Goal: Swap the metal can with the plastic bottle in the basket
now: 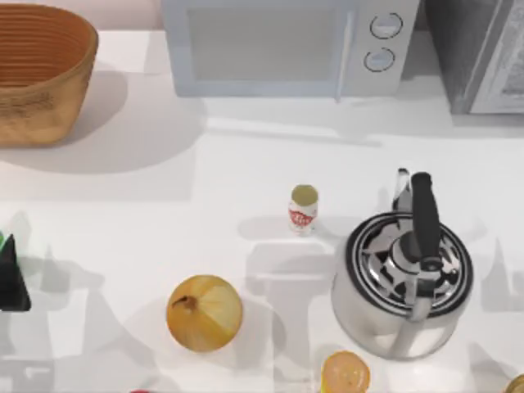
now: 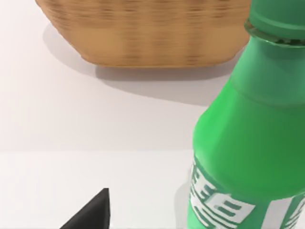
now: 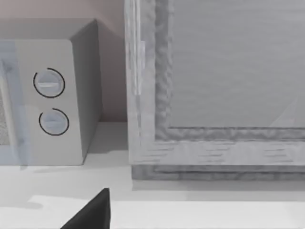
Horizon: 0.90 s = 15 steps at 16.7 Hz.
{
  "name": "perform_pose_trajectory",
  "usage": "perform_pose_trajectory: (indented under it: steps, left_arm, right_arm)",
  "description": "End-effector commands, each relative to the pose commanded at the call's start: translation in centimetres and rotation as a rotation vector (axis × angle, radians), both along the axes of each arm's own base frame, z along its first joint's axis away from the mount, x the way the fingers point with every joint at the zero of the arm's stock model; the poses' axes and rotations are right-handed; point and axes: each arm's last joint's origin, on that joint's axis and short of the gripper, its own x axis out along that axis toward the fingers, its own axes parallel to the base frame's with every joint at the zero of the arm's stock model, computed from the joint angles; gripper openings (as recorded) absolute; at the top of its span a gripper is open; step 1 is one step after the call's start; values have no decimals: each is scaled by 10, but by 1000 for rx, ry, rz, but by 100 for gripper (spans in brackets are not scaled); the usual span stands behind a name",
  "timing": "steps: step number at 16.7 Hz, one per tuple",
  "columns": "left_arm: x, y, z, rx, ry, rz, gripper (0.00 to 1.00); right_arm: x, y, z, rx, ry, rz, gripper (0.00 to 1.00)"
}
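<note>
The microwave (image 1: 282, 45) and basket (image 1: 37, 70) stand far beyond the left pincer (image 1: 10, 274) at the bench's (image 1: 164, 205) left edge. Kettle (image 1: 405, 274), onion (image 1: 204, 313), upright can (image 1: 303, 209) lie off rightward. The bottle (image 2: 248, 143) sits close beside the pincer; its grip I cannot tell.

L gripper (image 1: 11, 278) is showing as a matte black wedge w/ a pointed tip at the table's left edge. In both wrist views a black, triangular finger (image 2: 90, 213) is poking in, plain, w/ sharp flat facets.
</note>
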Motion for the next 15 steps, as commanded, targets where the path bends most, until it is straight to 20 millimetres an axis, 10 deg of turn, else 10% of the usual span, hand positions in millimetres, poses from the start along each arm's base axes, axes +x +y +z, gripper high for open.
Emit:
perform_pose_trajectory:
  steps: [15]
  left_arm:
    - [51, 0, -14, 0, 0, 0, 100]
  right_arm:
    - [0, 0, 0, 0, 0, 0, 100]
